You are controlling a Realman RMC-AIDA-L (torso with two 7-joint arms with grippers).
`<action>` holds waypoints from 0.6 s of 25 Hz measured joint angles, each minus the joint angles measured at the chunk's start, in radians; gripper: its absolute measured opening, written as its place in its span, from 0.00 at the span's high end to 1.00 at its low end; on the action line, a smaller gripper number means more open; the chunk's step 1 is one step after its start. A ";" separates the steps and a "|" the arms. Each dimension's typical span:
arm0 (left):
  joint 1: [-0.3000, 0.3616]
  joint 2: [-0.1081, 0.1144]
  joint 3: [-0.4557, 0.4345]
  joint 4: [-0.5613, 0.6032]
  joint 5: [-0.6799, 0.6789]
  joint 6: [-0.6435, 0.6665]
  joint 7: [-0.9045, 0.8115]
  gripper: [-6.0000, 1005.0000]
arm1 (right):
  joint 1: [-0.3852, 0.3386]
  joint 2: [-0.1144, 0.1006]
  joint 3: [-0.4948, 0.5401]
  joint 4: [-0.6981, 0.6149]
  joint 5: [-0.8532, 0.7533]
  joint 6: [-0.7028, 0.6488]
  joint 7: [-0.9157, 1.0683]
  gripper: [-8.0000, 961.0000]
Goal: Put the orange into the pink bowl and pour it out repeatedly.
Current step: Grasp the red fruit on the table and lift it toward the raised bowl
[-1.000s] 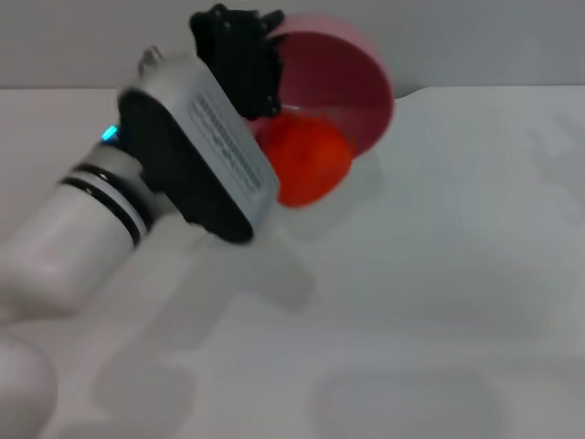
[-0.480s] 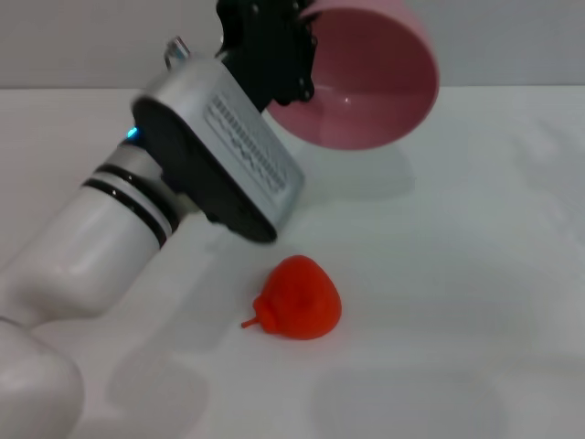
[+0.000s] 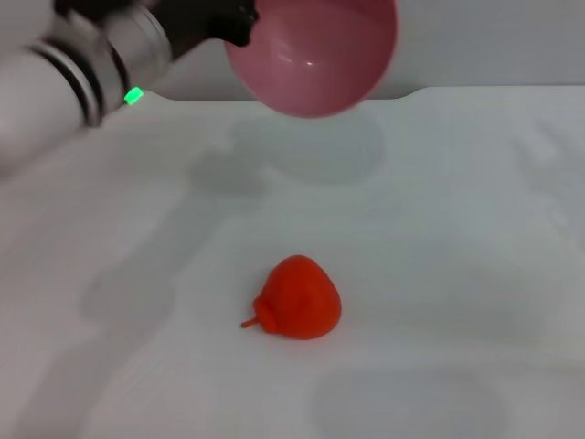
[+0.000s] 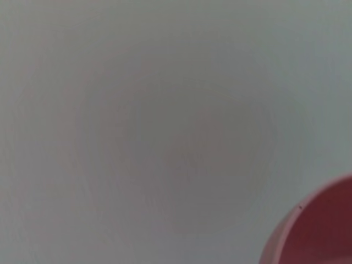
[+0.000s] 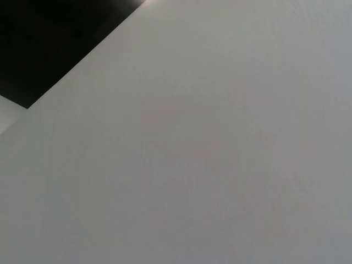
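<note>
Lying on the white table [image 3: 475,229], the orange [image 3: 300,297]; left gripper [image 3: 239,20] jaws clamped on the raised pink bowl [image 3: 315,55].

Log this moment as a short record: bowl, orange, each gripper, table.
bowl: pink bowl held up off the table, tilted, nothing in it
orange: orange lying on the table, nearer the robot than the bowl, apart from it
left gripper: left gripper at the bowl's rim, holding it aloft
right gripper: not in view
table: white table
</note>
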 joint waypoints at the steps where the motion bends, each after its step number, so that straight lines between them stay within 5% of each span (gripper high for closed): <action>1: -0.017 0.000 -0.035 -0.009 -0.008 0.063 -0.012 0.95 | 0.000 -0.001 -0.003 0.003 -0.001 0.000 0.004 0.39; 5: -0.220 0.007 -0.389 -0.168 -0.015 0.577 -0.075 0.95 | 0.002 -0.005 -0.011 0.008 -0.023 -0.001 0.019 0.39; 9: -0.422 0.058 -0.705 -0.391 0.108 0.920 -0.075 0.95 | 0.000 -0.008 -0.002 -0.001 -0.101 0.009 0.068 0.40; 15: -0.477 0.109 -0.771 -0.385 0.320 1.127 -0.132 0.95 | -0.006 -0.032 0.040 -0.079 -0.382 0.127 0.258 0.41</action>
